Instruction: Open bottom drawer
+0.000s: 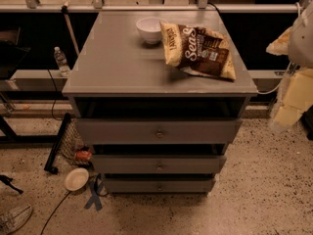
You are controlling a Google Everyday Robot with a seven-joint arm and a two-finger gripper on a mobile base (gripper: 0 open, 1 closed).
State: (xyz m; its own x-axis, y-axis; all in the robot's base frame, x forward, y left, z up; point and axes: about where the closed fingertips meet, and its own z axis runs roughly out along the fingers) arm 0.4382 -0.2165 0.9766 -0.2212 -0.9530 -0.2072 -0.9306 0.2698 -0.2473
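A grey cabinet (122,67) with three drawers stands in the middle of the camera view. The bottom drawer (132,185) is the slimmest, lowest grey front, with a small round metal knob (159,186) at its centre; it looks shut, flush under the middle drawer (127,164). The top drawer (117,131) is the tallest front. My gripper (289,99) shows as pale blurred shapes at the right edge, level with the cabinet top and well away from the bottom drawer.
A white bowl (149,29) and a chip bag (200,50) lie on the cabinet top. On the floor at the left are a small pale dish (76,179), a blue tape cross (94,198), a black bar (57,143) and cables; a water bottle (61,61) stands on a raised ledge behind them.
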